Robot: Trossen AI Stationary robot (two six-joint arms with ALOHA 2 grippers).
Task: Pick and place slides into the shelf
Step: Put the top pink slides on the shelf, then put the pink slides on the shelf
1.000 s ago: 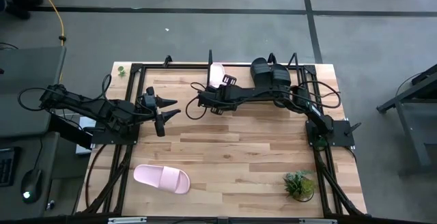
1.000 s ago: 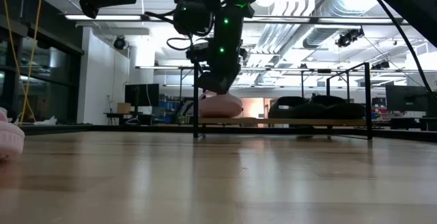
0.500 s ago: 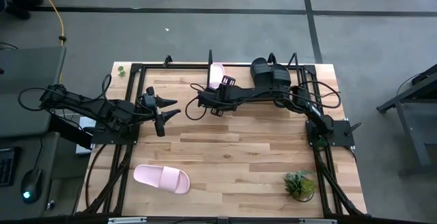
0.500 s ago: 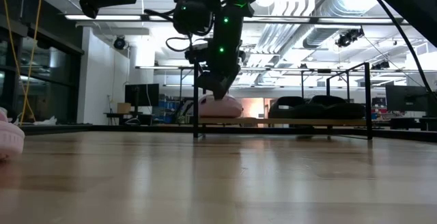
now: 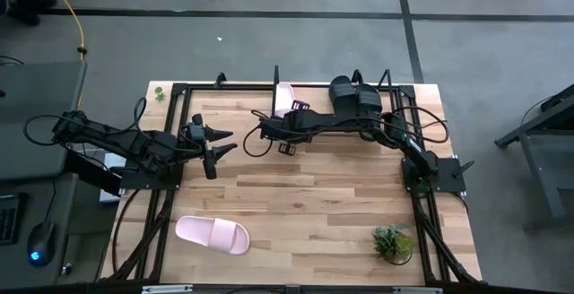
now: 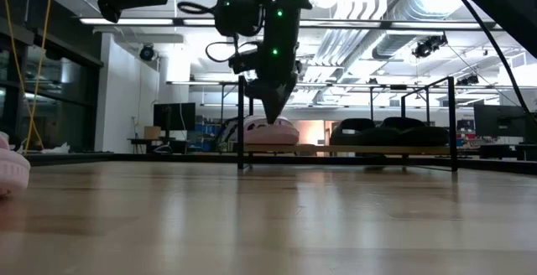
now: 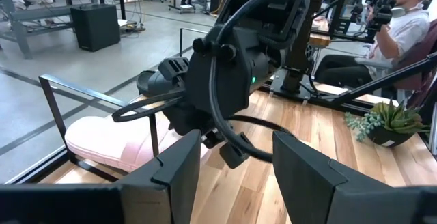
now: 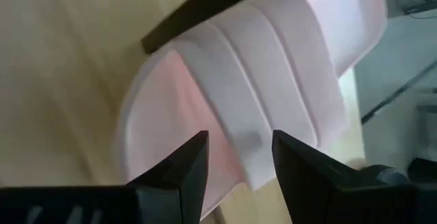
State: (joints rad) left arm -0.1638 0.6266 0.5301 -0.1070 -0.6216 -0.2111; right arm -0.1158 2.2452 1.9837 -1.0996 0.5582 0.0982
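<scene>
One pale pink slide [image 5: 284, 95] lies on the shelf [image 5: 314, 86] at the table's far edge, beside two black slides [image 5: 354, 97] on the same board. In the low view this pink slide [image 6: 268, 132] rests sole down on the shelf board [image 6: 352, 149]. My right gripper [image 8: 235, 166] is open right above its strap [image 8: 273, 80], fingers pointing down. The second pink slide [image 5: 213, 234] lies flat near the table's near left corner. My left gripper [image 5: 218, 147] waits open above the table's left side, clear of everything. My right gripper [image 6: 273, 111] hangs open over the pink slide's strap [image 6: 268, 122], coming from above. I cannot tell whether a fingertip touches it. The slide rests on the shelf board by itself.
A small potted plant [image 5: 393, 242] stands near the near right corner. A black frame [image 5: 175, 133] edges the table, and cables run along its sides. Bare wood [image 5: 314, 195] stretches across the middle. The left wrist view shows a seated person [image 7: 403, 19] beyond the table.
My right gripper has opened partway over the pink slide on the shelf and turned a little. The slide stays lying on the shelf board.
</scene>
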